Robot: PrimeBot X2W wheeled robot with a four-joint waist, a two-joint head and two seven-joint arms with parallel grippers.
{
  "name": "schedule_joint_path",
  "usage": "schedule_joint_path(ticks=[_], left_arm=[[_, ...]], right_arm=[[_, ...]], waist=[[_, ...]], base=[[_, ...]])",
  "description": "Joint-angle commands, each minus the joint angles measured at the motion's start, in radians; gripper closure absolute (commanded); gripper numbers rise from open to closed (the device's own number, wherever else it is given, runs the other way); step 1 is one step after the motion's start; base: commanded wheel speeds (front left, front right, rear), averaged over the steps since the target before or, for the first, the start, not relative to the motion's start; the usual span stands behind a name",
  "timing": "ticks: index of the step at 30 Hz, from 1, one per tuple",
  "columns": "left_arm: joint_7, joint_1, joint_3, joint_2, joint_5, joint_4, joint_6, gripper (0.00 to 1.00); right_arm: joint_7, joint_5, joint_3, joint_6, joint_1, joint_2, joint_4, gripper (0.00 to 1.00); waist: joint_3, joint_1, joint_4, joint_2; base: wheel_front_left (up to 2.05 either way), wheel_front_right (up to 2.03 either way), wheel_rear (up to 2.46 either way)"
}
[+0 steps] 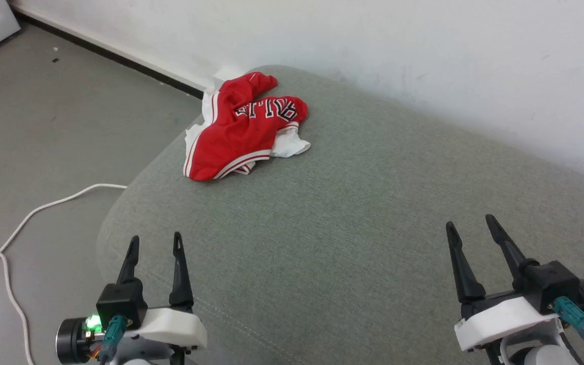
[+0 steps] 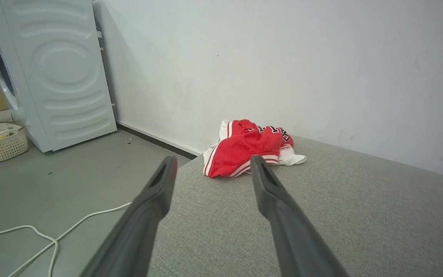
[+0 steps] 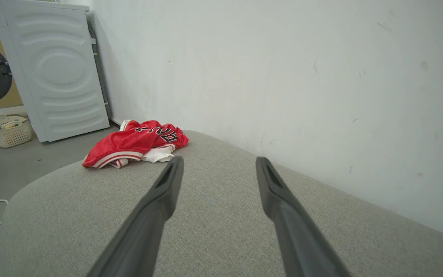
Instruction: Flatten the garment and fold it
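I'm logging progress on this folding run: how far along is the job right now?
Done: nothing yet. The garment lies crumpled in a heap at the far left end of the grey upholstered surface. In hand: nothing. The left claw and right claw are both open, empty and well short of it. Left: reaching it, spreading it flat, then folding.

The garment [image 1: 236,137] is bright red, with white sleeve fabric at its edges, red-and-white striped trim and black lettering outlined in white. The cushion [image 1: 348,228] it lies on, at the far left corner, is a flecked grey-green weave. The wall [image 1: 424,50] is off-white, the skirting [image 1: 119,59] black, the floor [image 1: 43,126] dull grey, the cable [image 1: 104,185] white. The left gripper [image 1: 155,236] and right gripper [image 1: 469,220] have black fingers on white housings with teal plugs. The washing machine [image 2: 60,73] is white, the basket [image 2: 0,144] cream.
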Motion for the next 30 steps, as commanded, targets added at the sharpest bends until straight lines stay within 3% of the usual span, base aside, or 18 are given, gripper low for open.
schedule_joint_path(ticks=[1,10,16,23,30], left_arm=[[-0.012,0.001,-0.004,0.004,-0.006,0.004,0.009,0.0],[-0.03,-0.009,-0.014,-0.002,-0.021,0.011,0.021,0.0],[-0.03,-0.061,-0.023,-0.003,-0.038,0.041,-0.001,0.0],[0.034,-0.252,0.01,0.017,-0.099,0.103,-0.04,0.0],[0.179,-0.562,0.08,0.104,-0.179,0.219,-0.094,0.0]], right_arm=[[-0.011,0.007,-0.004,-0.002,-0.005,0.003,0.003,0.0],[-0.016,0.002,-0.013,-0.002,0.0,0.003,-0.008,0.0],[-0.001,-0.006,-0.028,-0.002,0.022,0.003,-0.021,0.0],[0.029,-0.043,-0.007,-0.002,-0.026,0.003,-0.07,0.0],[0.048,-0.083,-0.007,-0.002,-0.09,0.003,-0.118,0.0]], waist=[[0.003,0.0,0.011,0.0],[0.029,0.0,0.055,0.0],[0.052,0.0,0.055,0.0],[0.189,0.0,-0.091,0.0],[0.388,0.0,-0.268,0.0]], base=[[0.0,0.0,0.0],[0.0,0.0,0.0],[0.0,0.0,0.0],[0.0,0.0,0.0],[0.0,0.0,0.0]])
